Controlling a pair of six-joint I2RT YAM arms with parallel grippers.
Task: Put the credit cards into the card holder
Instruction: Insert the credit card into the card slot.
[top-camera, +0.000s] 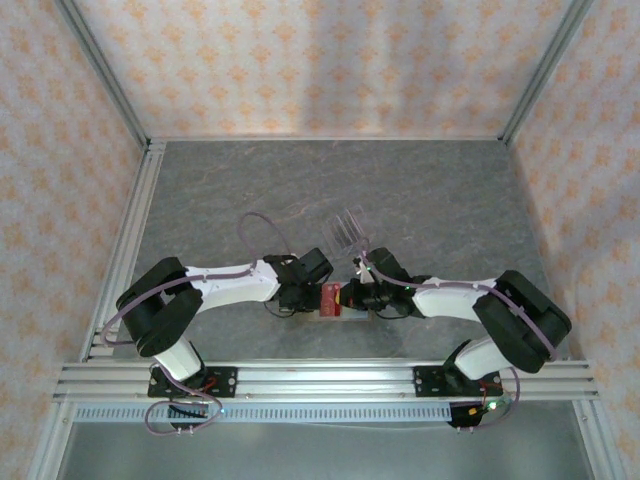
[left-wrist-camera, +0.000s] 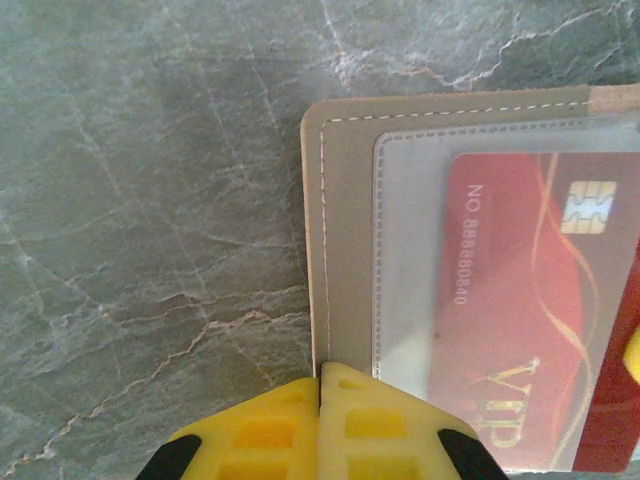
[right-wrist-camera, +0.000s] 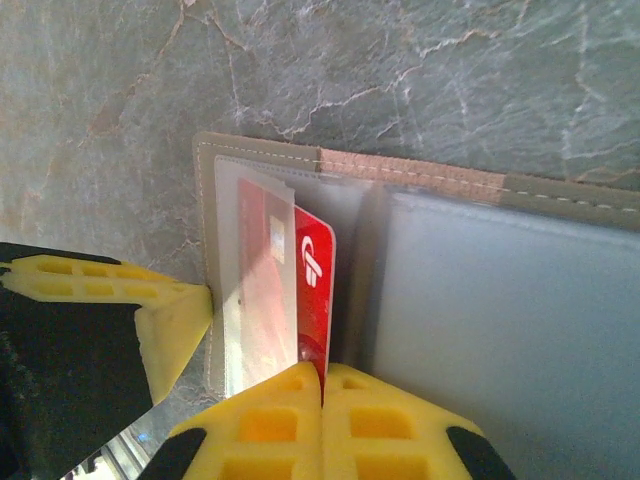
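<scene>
One card holder (left-wrist-camera: 345, 200), one credit card (left-wrist-camera: 510, 290).
Holder lies open on the desk (left-wrist-camera: 150, 200), card partly inside; left claw (left-wrist-camera: 320, 420) and right claw (right-wrist-camera: 322, 420) are both closed at its edges, grip unclear.

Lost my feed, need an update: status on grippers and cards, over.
Left gripper shut on card holder edge. Right gripper shut on red card, partway into clear sleeve. Clear stand beyond, not in the way.

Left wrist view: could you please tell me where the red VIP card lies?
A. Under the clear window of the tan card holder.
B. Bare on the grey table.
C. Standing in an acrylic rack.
A: the clear window of the card holder covers the red VIP card.
</scene>
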